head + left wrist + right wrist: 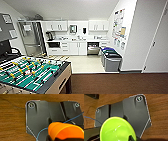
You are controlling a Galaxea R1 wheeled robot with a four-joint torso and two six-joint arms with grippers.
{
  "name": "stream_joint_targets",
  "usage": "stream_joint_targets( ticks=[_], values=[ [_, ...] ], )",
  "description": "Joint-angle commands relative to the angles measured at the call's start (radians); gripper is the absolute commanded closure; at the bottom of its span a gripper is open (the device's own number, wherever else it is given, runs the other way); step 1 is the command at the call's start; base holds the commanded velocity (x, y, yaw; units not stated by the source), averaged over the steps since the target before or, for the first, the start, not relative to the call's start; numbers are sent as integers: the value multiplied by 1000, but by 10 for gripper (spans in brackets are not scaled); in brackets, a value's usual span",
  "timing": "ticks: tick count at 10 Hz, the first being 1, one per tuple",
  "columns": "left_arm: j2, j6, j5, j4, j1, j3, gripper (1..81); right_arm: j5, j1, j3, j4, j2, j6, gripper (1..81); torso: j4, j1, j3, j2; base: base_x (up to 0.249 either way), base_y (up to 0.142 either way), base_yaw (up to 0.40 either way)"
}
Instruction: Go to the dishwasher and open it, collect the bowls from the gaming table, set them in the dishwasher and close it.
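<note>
The dishwasher (93, 49) sits under the far kitchen counter, its steel door folded down and a dark interior above it. An orange bowl (63, 131) shows large in the left wrist view, over brown wood-look floor. My left gripper (51, 138) is shut on its rim. In the right wrist view a lime-green bowl (115, 130) faces the camera with its glossy inside. My right gripper (131, 138) is shut on its edge. The gaming table is in view.
A green-field foosball table (53, 83) stands close at the lower left. Grey bins with blue and green lids (111, 60) line the right wall before the counter. A steel fridge (31, 38) stands at the left. Pale kitchen floor (85, 63) lies beyond the brown floor (117, 83).
</note>
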Motion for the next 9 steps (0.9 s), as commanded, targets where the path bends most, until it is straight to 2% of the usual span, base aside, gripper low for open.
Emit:
stream_joint_targets(
  ticks=[1,5,7,9],
  values=[
    [1,9,56,8,-45,-2,811,-49,42,-1,-7,-13,-3,811,0,0,0,0,190,0,0],
    [-1,7,53,-4,-43,3,811,-47,43,-1,-13,-16,-5,811,0,-1,0,0,191,0,0],
    [2,7,18,-6,-33,4,811,-50,45,-1,-14,-10,-5,811,0,0,0,0,191,0,0],
    [1,7,18,-6,-31,4,811,-49,45,-1,-14,-9,-6,811,0,0,0,0,191,0,0]
  ],
)
